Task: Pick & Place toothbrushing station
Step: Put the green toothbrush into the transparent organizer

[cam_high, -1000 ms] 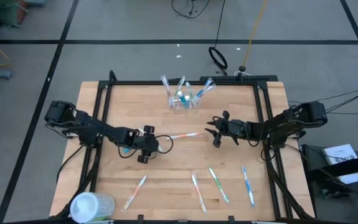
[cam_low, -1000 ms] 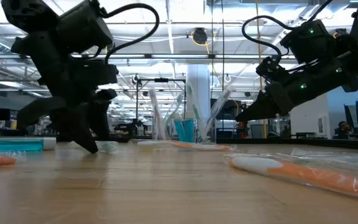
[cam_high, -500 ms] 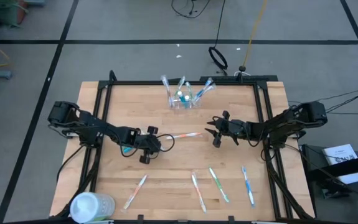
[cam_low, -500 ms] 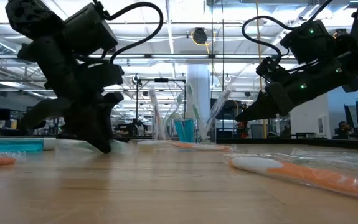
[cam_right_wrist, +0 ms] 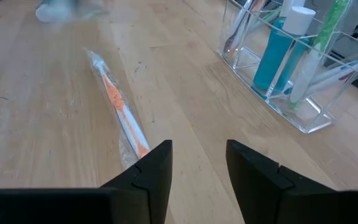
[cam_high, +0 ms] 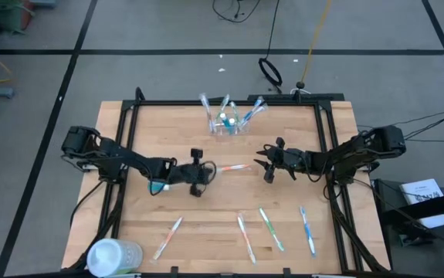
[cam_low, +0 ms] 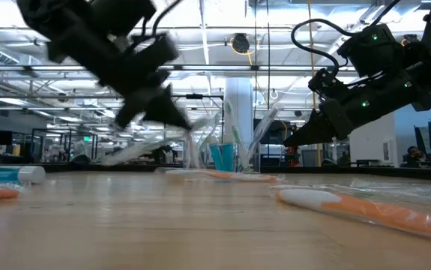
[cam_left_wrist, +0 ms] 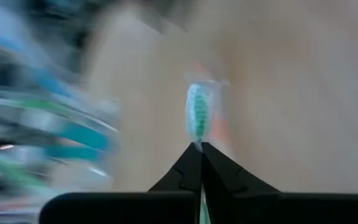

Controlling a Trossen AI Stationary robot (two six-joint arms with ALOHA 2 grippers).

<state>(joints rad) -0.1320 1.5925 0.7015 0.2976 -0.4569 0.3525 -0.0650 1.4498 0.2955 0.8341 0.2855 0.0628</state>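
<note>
The clear cup [cam_high: 228, 120] stands at the table's far middle with toothbrushes and a blue paste tube upright in it, and shows in the right wrist view as well [cam_right_wrist: 291, 68]. My left gripper [cam_high: 208, 171] is left of centre, raised off the table, shut on a wrapped toothbrush with green bristles [cam_left_wrist: 197, 112]. An orange-and-white toothbrush [cam_high: 231, 167] lies flat on the wood between the arms. My right gripper [cam_high: 262, 166] hovers open to the right of it, its fingers [cam_right_wrist: 150, 168] apart with nothing between them. My left gripper pinches the toothbrush just behind its bristle head [cam_left_wrist: 200, 140] between its two shut fingertips. The head sticks out forward past the fingertips, in line with the fingers. In the low view the brush [cam_low: 136, 148] is lifted clear of the table and tilted.
A teal paste tube [cam_high: 157, 187] lies on the table under the left arm. Several toothbrushes lie near the front edge [cam_high: 167, 237] [cam_high: 245, 235] [cam_high: 307, 230]. A whitish round container [cam_high: 113, 256] stands at the near left corner.
My left gripper has shut on the toothbrush, risen off the table and swung toward the right edge, turning as it went. The toothbrush, which lay on the wood, is now lifted clear. The paste tube has shifted a little.
</note>
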